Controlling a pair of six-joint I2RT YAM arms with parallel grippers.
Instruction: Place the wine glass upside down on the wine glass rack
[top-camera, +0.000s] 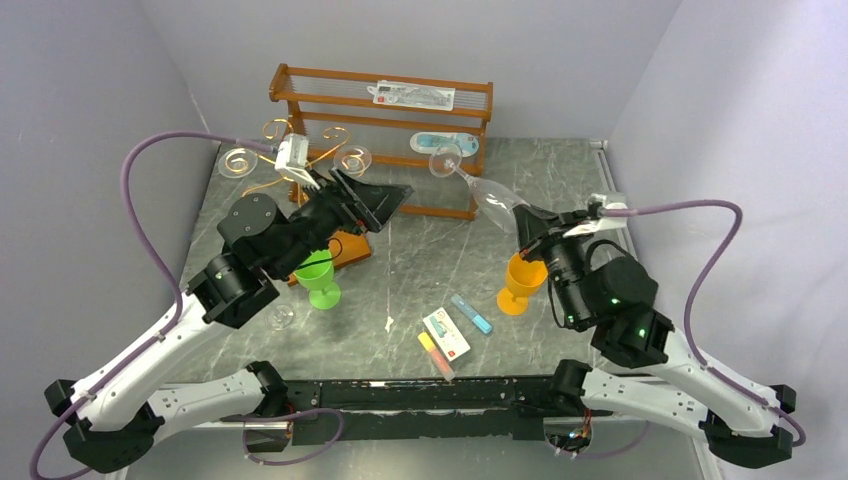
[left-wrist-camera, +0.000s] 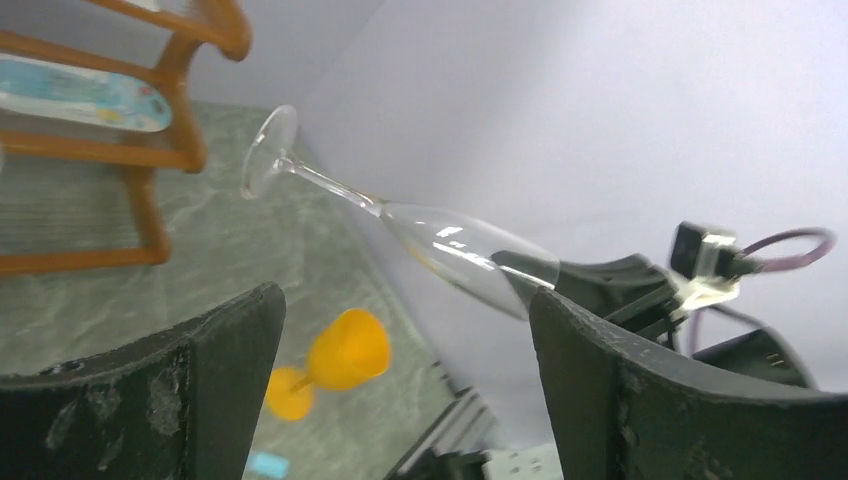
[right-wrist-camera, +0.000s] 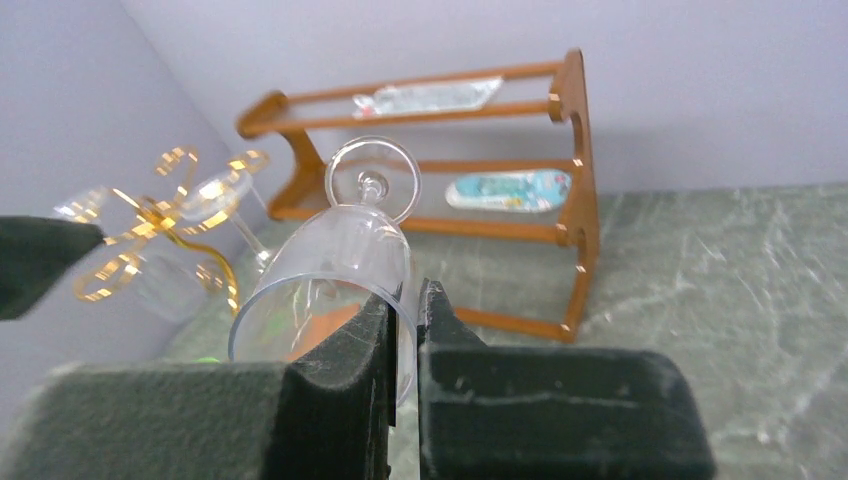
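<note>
where the wine glass (top-camera: 488, 200) was: up in the air over the table's (top-camera: 420, 262) right half, lying at a slant, its foot pointing up and toward the wooden shelf (top-camera: 380, 128), well apart from the rack
right pincer (top-camera: 527, 226): pressed together on the wall of the glass bowl at its rim, one finger inside and one outside in the right wrist view
left pincer (top-camera: 380, 198): jaws spread wide with nothing between them, facing the glass from beside the rack
rack (top-camera: 298, 160): gold wire on a brown base at the back left, in front of the shelf's left end; two other clear glasses (top-camera: 238, 160) hung among its curls
green cup (top-camera: 320, 282): upright under the left arm
orange cup (top-camera: 520, 283): upright under the right arm, below the held glass
near edge: small flat packs (top-camera: 447, 334) lay between the two cups
</note>
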